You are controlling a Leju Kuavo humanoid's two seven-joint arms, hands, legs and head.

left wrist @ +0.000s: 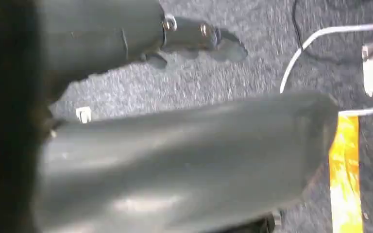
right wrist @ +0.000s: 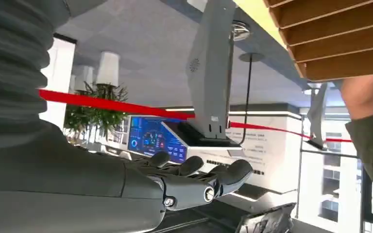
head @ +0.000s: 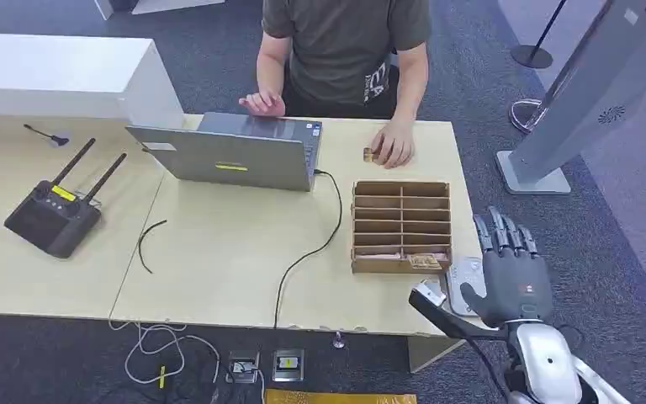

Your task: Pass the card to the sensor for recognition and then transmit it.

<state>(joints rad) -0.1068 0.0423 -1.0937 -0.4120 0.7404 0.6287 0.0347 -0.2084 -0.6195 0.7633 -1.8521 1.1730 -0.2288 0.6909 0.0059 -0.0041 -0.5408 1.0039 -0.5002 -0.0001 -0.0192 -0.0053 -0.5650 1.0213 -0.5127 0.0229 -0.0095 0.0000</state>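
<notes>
The card (head: 425,261) lies in the nearest slot of the brown wooden box (head: 401,225) on the counter (head: 219,252). It is small and pale, and hard to make out. Just near the box, at the counter's right corner, sits a flat grey pad (head: 464,273), partly hidden by the right hand (head: 511,271). That hand is up beside the corner with its fingers spread wide, holding nothing. The left hand (left wrist: 175,165) is a big blurry grey shape over the carpet, so I cannot tell how it is set. At the far side a person (head: 345,50) rests a hand (head: 394,145) by a laptop (head: 235,153).
</notes>
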